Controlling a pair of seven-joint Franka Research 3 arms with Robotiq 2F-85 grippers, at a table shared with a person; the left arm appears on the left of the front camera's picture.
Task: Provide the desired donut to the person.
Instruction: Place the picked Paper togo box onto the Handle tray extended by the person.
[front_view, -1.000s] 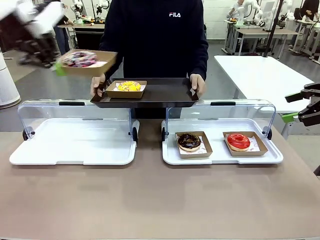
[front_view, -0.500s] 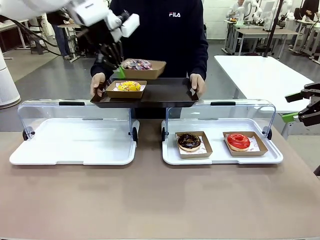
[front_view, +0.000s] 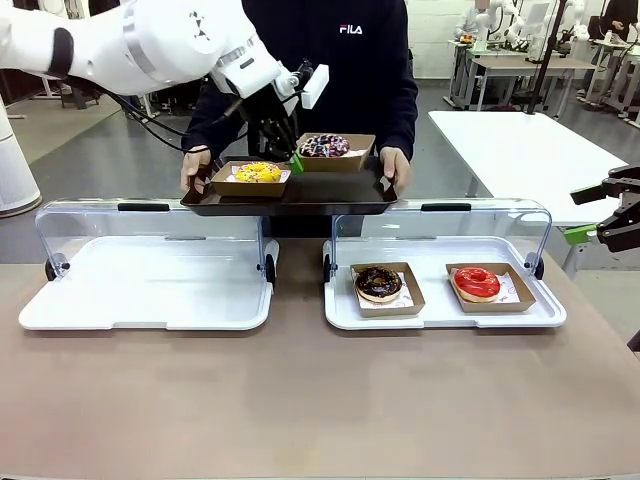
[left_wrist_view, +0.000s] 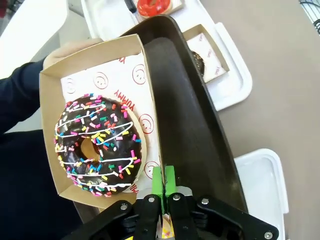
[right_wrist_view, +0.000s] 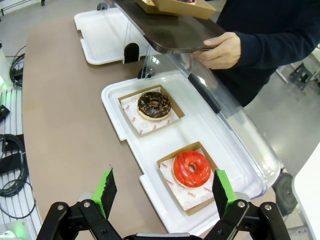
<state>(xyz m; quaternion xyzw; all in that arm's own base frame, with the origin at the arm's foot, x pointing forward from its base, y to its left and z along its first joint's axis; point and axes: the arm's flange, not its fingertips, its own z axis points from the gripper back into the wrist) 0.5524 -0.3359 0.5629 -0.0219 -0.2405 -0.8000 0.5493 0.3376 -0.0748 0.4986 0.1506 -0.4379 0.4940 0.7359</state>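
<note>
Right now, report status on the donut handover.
Left gripper shut on the sprinkle donut's box, over the person's tray. Right gripper open, off to the side. Yellow donut already on tray. Nothing blocking.

Place: a robotics lab staged as a donut shop.
Evidence: lidded display trays (front_view: 145, 300) on the brown counter (front_view: 300, 400); grey floor and white worktables (front_view: 530, 150) behind.
</note>
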